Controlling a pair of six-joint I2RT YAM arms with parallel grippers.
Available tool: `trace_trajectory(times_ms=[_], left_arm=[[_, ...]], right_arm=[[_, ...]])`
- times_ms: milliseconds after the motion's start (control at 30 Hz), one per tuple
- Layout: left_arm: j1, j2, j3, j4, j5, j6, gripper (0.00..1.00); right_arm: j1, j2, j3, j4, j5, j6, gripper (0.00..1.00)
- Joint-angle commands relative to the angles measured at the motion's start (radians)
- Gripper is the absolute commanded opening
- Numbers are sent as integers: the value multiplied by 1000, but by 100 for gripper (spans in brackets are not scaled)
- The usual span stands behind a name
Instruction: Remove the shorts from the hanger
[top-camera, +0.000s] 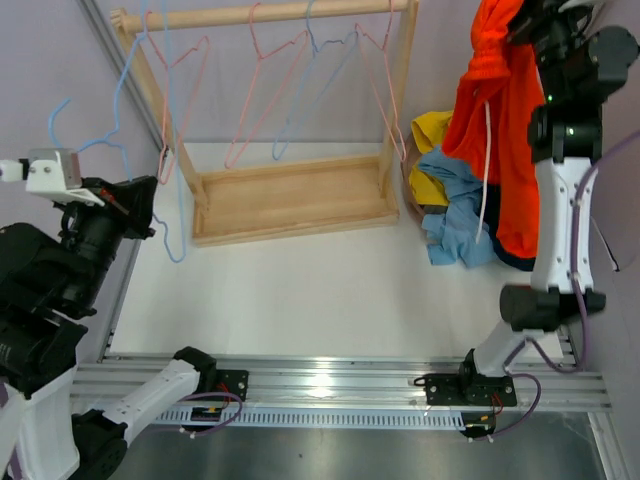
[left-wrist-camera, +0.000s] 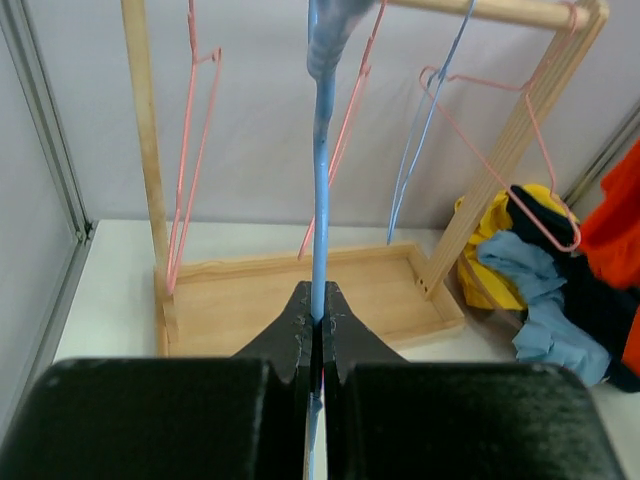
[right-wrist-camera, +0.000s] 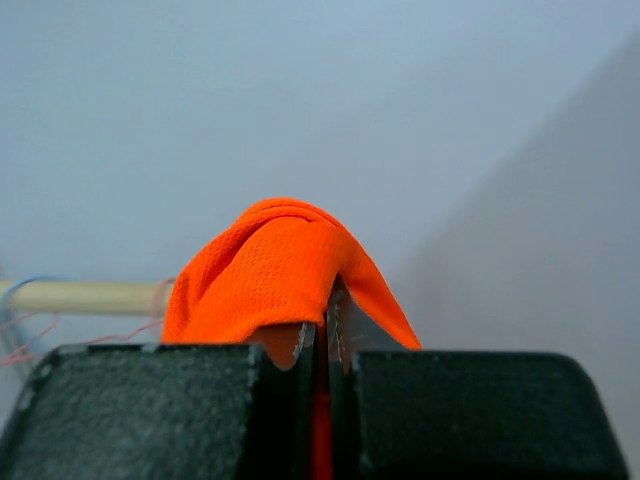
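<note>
Shorts (top-camera: 500, 130) and hanger (left-wrist-camera: 319, 220), one in each pair of jaws.
Right jaws pinch the orange cloth, raised high so it drapes freely; left jaws clamp the blue wire well apart at the other side, so the shorts look already free.

White tabletop (top-camera: 300, 290). The wooden rack base (top-camera: 290, 195) stands on it at far centre. A heap of yellow and blue clothing (top-camera: 455, 215) lies just beside the base's right end.

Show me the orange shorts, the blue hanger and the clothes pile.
orange shorts (top-camera: 510, 120), top view, middle of cloth.
blue hanger (left-wrist-camera: 321, 200), left wrist view, straight wire.
clothes pile (top-camera: 452, 188), top view, blue garment.
</note>
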Motion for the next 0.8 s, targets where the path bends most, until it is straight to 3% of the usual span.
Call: trace_trajectory(times_ms=[0,100,200,300,333,467,567,667,767], left_arm=[[-2,14,-52,22,39,4,0],[-2,5,-107,32,62,2,0],[-2,2,-147,45,67,5,0],[-2,-2,-172,68,70,7,0],[-2,3,-179,71,74,5,0],[-2,31,-181,83,97,1,0],[-2,51,-186,89,97,2,0],[-2,66,-187,92,91,4,0],[-2,81,-182,83,84,11,0]], right_arm=[[-76,267,309,41,77,95,0],[-136,393,428,71,65,142,0],[-159,436,367,91,62,147,0],[-159,352,103,186,62,118,0],[-159,317,-85,232,67,118,0],[-159,58,-536,465,116,164,0],[-154,-119,-826,544,146,213,0],[-130,-245,-1063,571,203,224,0],[-108,-389,-1197,535,284,213,0]])
